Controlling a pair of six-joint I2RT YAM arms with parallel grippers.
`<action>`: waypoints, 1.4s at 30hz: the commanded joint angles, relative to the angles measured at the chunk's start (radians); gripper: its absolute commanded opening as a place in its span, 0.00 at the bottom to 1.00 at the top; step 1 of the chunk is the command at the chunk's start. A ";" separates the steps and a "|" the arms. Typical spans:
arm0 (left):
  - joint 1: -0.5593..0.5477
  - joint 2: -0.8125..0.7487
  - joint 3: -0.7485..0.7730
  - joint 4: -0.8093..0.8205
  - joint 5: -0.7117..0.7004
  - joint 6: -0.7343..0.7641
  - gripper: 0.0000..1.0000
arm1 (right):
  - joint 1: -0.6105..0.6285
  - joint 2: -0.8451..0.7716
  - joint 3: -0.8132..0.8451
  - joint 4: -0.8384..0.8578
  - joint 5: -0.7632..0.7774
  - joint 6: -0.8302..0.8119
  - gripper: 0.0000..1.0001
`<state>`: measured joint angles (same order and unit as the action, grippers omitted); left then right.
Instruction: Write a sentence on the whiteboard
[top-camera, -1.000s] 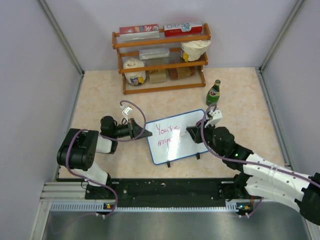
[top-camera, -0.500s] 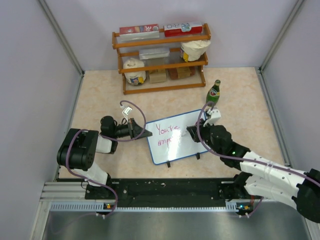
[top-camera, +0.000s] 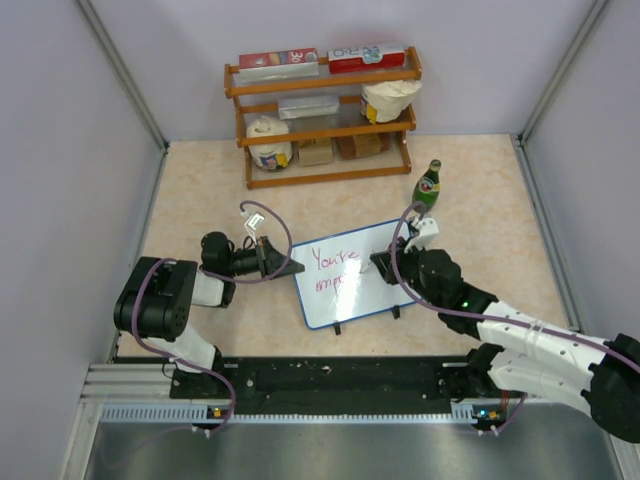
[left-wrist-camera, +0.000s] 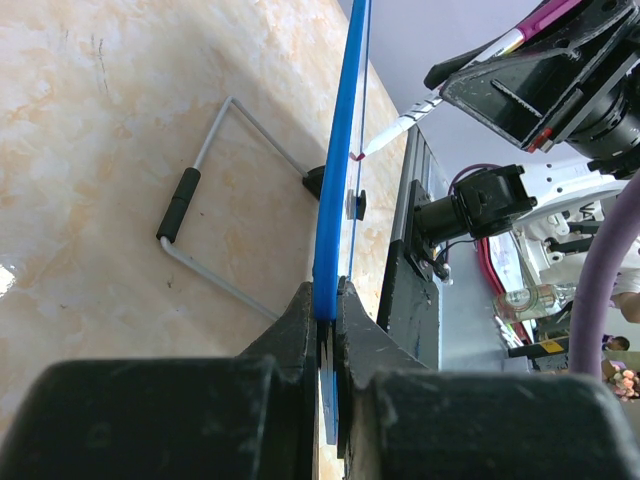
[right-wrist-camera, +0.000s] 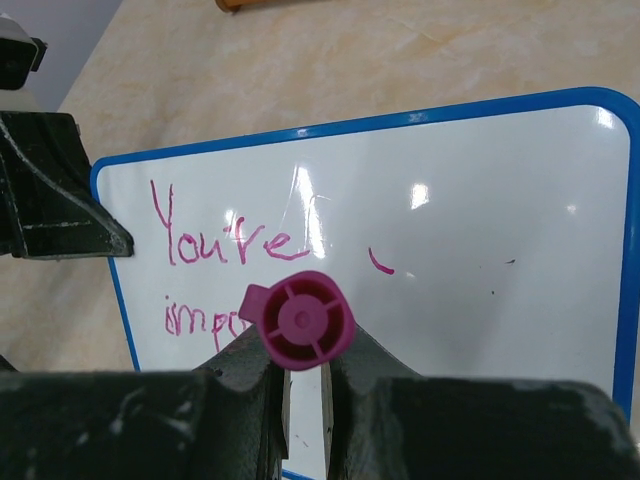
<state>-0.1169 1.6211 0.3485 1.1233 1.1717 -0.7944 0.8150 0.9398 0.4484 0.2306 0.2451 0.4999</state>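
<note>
At the bottom of the top view, the black rail (top-camera: 340, 378) that carries both arm bases runs along the near edge of the table (top-camera: 490, 225). Just above it, mid-frame, the whiteboard (top-camera: 362, 292) stands on small black feet (top-camera: 337, 327), its right end higher in the frame than its left.

The left gripper (top-camera: 289, 268) is closed on the board's left edge. In the left wrist view its two black fingers (left-wrist-camera: 295, 335) pinch the blue frame between them. In that view a grey wire stand (left-wrist-camera: 215, 170) reaches down to the table on the board's left.

The right gripper (right-wrist-camera: 300, 362) is clamped around a pink marker (right-wrist-camera: 300, 318), whose butt end fills the lower centre of the right wrist view. From the left wrist view the tip sits at the board's face; whether it presses there cannot be told.

Pink writing (right-wrist-camera: 225, 240) reads "You're" at the board's upper left. A short stroke sits to its right, and below it a second line begins "imp", partly hidden by the marker.

Higher in the top view, up and right of the board and apart from it, a green bottle (top-camera: 428, 186) stands upright. At top centre a wooden shelf (top-camera: 325, 84) by the back wall holds boxes and packets.
</note>
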 joint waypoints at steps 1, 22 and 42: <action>0.016 0.013 -0.005 0.047 -0.050 0.052 0.00 | -0.008 0.007 0.024 0.006 -0.029 0.003 0.00; 0.016 0.013 -0.003 0.047 -0.052 0.052 0.00 | -0.008 -0.022 0.010 -0.042 0.028 -0.015 0.00; 0.016 0.014 -0.003 0.050 -0.052 0.050 0.00 | -0.016 -0.018 0.038 -0.010 0.045 -0.008 0.00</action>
<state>-0.1165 1.6215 0.3485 1.1233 1.1713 -0.7952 0.8146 0.9253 0.4473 0.1932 0.2611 0.5014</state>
